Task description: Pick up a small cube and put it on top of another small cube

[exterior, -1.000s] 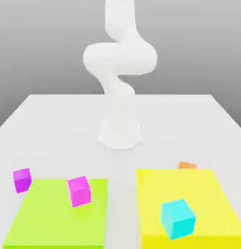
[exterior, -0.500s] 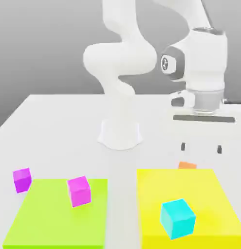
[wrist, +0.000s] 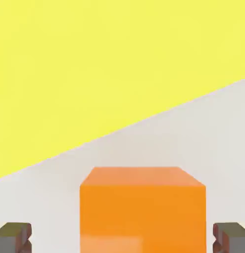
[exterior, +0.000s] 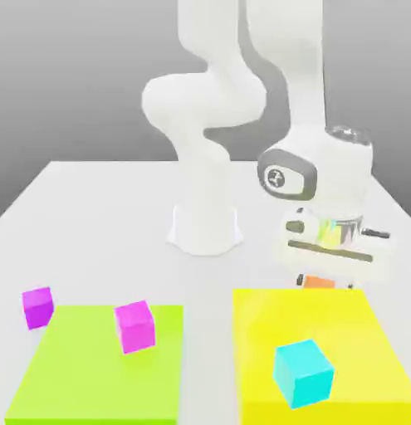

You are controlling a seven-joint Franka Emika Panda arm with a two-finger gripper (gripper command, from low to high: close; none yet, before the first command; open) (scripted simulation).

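My pincer spread wide, fingertips flanking the small plain orange cube — untouched, lower centre, white surface, yellow mat just beyond.

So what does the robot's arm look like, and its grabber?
The arm is smooth, glossy white, made of fat rounded tubes on a round white base. Its wrist has a grey disc on the side. The gripper has two dark grey, blocky fingertips. No cables show.

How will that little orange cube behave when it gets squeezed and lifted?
The orange cube looks rigid, with flat parallel sides, so it likely grips squarely. Resting flat on the table, it shouldn't roll. Its smooth faces might slip slightly.
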